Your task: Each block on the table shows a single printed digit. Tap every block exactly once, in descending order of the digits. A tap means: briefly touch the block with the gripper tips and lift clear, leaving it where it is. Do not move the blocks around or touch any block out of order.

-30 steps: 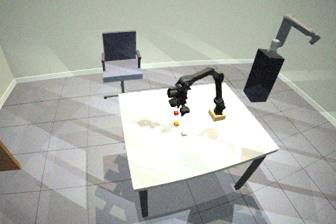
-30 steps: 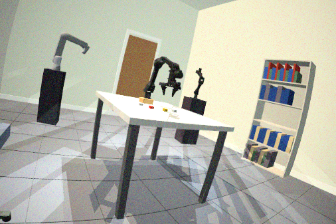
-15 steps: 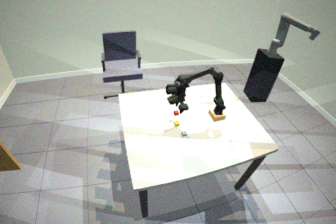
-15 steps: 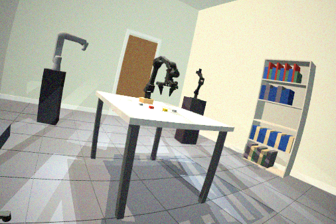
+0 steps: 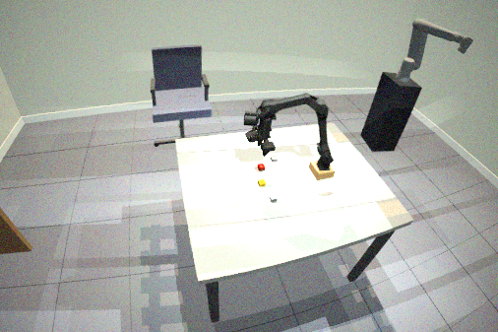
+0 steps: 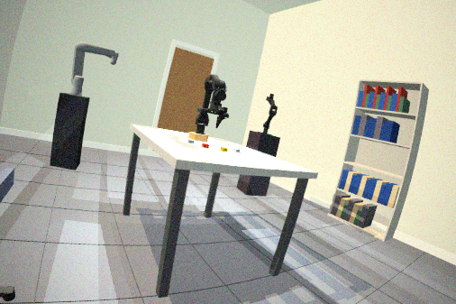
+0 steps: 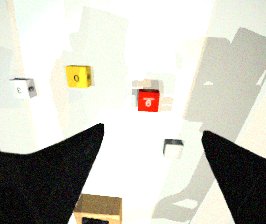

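Note:
A red block (image 7: 148, 100) (image 5: 261, 166) (image 6: 205, 145) shows an upside-down digit with a bar above it, apparently an underlined 9. A yellow block (image 7: 78, 76) (image 5: 262, 182) (image 6: 223, 149) shows 0. A white block (image 7: 23, 88) (image 5: 274, 199) (image 6: 237, 151) at the wrist view's left shows what looks like an upside-down 3. A pale block (image 7: 173, 149) (image 5: 274, 159) (image 6: 191, 142) lies nearest the right finger in the wrist view; its digit is washed out. My gripper (image 7: 152, 131) is open and empty, raised above the table near the pale and red blocks.
The arm's wooden base (image 5: 322, 172) (image 6: 198, 136) (image 7: 102, 202) stands on the white table (image 5: 221, 248) (image 6: 270, 166). Light and shadow patches cross the tabletop. A chair (image 5: 177, 68) is beyond the far edge, and a bookshelf (image 6: 416, 142) is away from the table.

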